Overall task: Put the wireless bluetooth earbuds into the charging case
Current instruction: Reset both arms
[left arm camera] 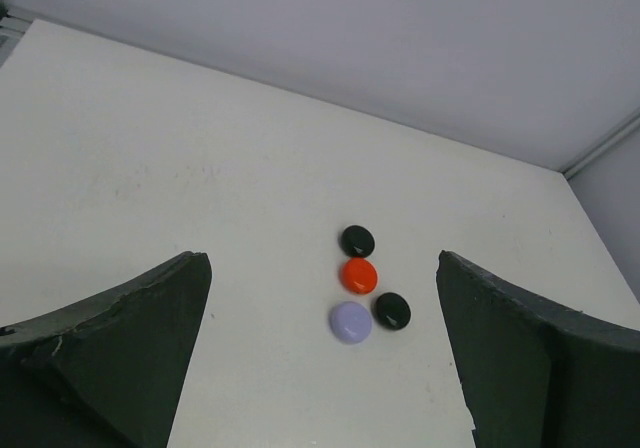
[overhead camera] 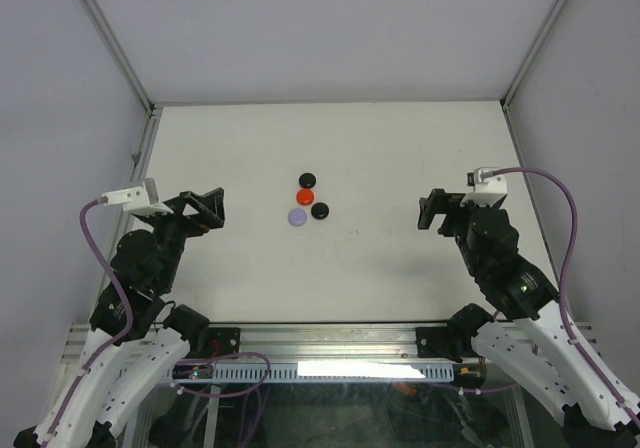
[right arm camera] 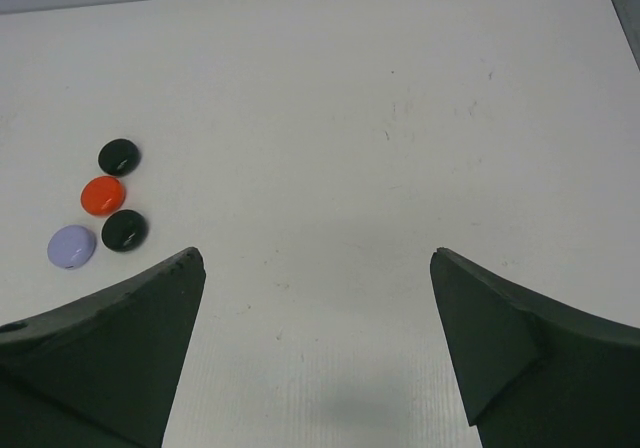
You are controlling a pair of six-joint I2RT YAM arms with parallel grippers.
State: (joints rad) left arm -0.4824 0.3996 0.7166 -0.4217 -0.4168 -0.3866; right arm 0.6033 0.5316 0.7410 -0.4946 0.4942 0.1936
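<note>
Hovering spread and empty, the left pincer (overhead camera: 210,208) and right pincer (overhead camera: 432,211) flanked the charging cases (overhead camera: 320,210) mid-worktop (overhead camera: 400,148): black case (overhead camera: 308,180) at twelve o'clock of the red case (overhead camera: 306,197), lilac case (overhead camera: 297,217) at seven.

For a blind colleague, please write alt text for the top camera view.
A black case, a red case, a second black case and a lilac case lie close together on the white table. The left gripper and right gripper stand open on either side, empty.
</note>
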